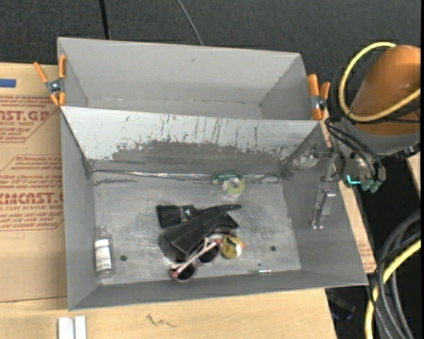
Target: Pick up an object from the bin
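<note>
A grey bin point(127, 147) holds a black heap point(198, 228), white-framed dark-lensed sunglasses point(194, 260) and a white-labelled bottle point(102, 254)

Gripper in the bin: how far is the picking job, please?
Nothing looks done yet. The gripper hangs by the right wall of the bin, with no thing visible in it. The sunglasses, black heap and white bottle lie on the floor. Reaching, grasping, lifting remain.
</note>
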You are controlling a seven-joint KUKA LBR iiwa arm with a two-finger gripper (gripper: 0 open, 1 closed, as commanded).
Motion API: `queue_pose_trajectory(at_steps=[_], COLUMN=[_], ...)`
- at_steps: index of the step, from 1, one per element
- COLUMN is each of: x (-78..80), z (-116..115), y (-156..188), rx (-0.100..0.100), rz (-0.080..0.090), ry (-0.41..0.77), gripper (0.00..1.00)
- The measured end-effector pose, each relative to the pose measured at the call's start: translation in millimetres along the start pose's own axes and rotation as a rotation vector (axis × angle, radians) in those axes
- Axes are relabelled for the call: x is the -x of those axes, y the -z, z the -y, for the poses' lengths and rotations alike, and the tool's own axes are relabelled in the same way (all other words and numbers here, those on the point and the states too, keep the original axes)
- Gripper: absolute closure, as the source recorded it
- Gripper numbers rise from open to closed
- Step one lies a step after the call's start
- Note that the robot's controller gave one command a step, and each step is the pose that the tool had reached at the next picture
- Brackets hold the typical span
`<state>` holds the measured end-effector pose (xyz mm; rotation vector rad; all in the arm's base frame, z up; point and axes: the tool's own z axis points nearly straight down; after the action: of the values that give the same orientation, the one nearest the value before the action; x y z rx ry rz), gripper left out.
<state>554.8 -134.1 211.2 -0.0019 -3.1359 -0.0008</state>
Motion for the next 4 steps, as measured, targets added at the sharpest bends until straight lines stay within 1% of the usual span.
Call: queue_pose_trajectory(at_steps=[1, 2, 3, 4], x=[1.7, 0.2, -12.0, -64.8], z=[-1, -21, -69, -93], y=[5, -35, -53, -52], rx=[-0.001, -0.002, -0.001, -0.001], rz=[0.008, 0.012, 0.006, 0.006], ry=[0.002, 0.101, 0.321, 0.397], gripper=[0.00, 0.00, 0.00, 0.00])
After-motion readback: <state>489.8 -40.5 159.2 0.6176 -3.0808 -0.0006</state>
